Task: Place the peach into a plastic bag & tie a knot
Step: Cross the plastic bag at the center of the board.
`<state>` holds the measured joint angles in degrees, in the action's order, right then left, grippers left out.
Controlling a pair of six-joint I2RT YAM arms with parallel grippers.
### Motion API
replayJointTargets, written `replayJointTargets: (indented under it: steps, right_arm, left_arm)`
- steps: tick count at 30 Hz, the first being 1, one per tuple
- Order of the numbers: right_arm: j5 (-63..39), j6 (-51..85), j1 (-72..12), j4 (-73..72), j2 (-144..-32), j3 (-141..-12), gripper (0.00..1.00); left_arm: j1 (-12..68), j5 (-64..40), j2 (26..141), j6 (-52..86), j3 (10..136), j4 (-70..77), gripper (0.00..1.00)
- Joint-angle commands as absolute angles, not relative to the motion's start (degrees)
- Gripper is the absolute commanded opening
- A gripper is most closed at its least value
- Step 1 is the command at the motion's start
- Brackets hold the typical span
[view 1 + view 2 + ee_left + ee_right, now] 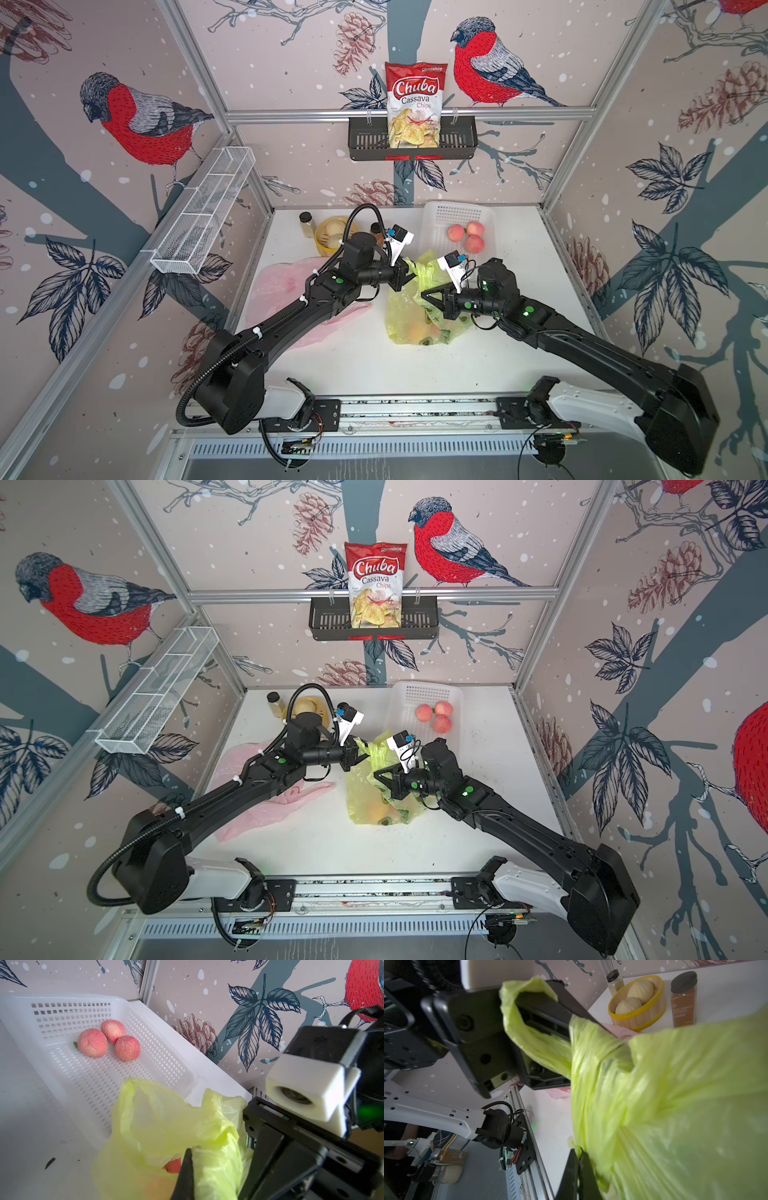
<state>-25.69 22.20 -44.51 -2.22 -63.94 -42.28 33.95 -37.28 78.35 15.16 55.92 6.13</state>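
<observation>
The yellow-green plastic bag [409, 316] [365, 800] lies mid-table, its top bunched up between my two grippers. One peach [173, 1166] shows pink inside it. My left gripper [409, 274] [192, 1150] is shut on a twisted handle of the bag [214, 1167], which also loops over that gripper in the right wrist view. From the right, my right gripper [426, 293] [577, 1150] is shut on another gathered strip of the bag [612, 1126]. Three more peaches [467, 236] [108, 1041] sit in the white basket [457, 208] [72, 1012] behind.
A pink bag [282, 291] lies flat under the left arm. At the back left stand a yellow bowl [330, 237] and two spice jars [306, 222]. A chip bag [415, 104] stands in the black wall shelf [457, 141]; a white wire rack [203, 208] hangs left.
</observation>
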Motion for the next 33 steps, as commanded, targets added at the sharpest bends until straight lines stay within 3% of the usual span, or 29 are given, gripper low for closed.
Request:
replayJointTargets:
  steps: [1, 4, 6, 11, 33]
  right_arm:
    - [-21.39, 19.80, -44.74, 0.65, -65.69, -43.33, 0.00]
    - [-18.41, 19.38, -44.88, 0.97, -66.65, -44.27, 0.00]
    - [-18.28, 19.51, -44.82, 0.05, -66.45, -44.28, 0.00]
    - [-18.36, 19.90, -44.72, -0.26, -66.36, -44.87, 0.00]
    - [-21.74, 21.45, -44.27, -1.63, -67.13, -44.45, 0.00]
  left_arm:
    - [33.75, -36.55, 77.96, 16.12, 55.99, 8.22, 0.05]
    - [33.75, -36.14, 77.99, 15.83, 56.12, 6.33, 0.10]
    - [33.75, -35.49, 78.14, 15.41, 56.41, 4.51, 0.19]
    - [33.90, -34.02, 78.31, 13.08, 56.73, -0.42, 0.31]
    - [34.78, -41.12, 74.66, 7.51, 55.30, -0.80, 0.48]
